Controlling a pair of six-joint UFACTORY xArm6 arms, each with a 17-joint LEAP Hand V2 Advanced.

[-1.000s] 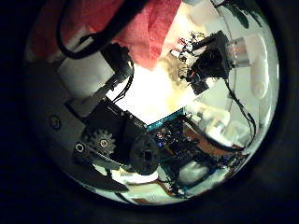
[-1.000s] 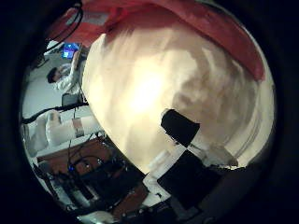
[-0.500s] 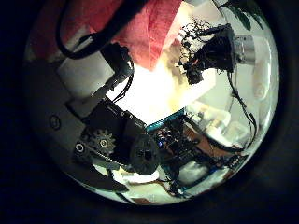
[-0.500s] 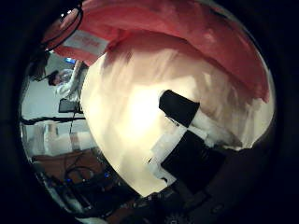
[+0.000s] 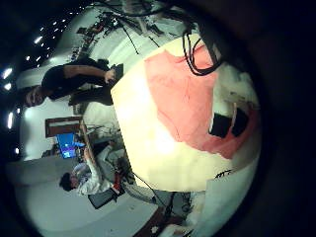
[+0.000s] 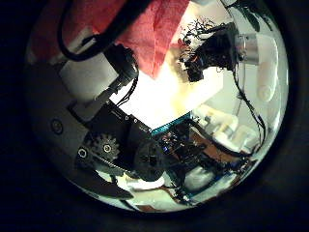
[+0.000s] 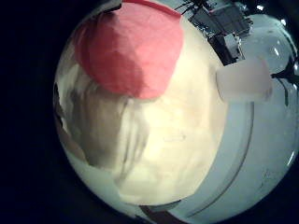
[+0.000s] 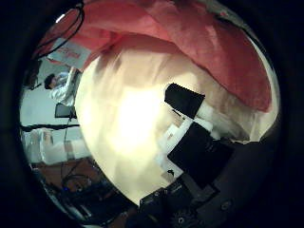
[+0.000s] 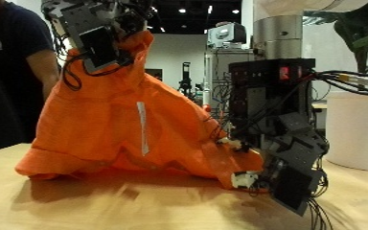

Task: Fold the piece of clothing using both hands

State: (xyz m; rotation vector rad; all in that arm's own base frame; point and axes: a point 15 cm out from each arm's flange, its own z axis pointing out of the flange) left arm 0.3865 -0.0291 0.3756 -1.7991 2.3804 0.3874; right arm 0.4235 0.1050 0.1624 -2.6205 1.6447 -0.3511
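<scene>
In the outside view an orange garment (image 9: 133, 125) hangs from my left hand (image 9: 98, 38), which is shut on its top and holds it high; its lower part rests bunched on the wooden table (image 9: 107, 206). My right hand (image 9: 273, 153) is low beside the garment's bottom edge, just above the table. The left thumb side palm view shows the cloth (image 6: 145, 39) close by and the right hand (image 6: 210, 53) beyond.
A white planter (image 9: 356, 125) stands behind the right hand. The right little finger side palm view shows the cloth (image 7: 131, 51) and the table (image 7: 177, 131).
The right hand has come closer to the garment's edge; the cloth fills more of its thumb side view. The left hand still holds the cloth up.
</scene>
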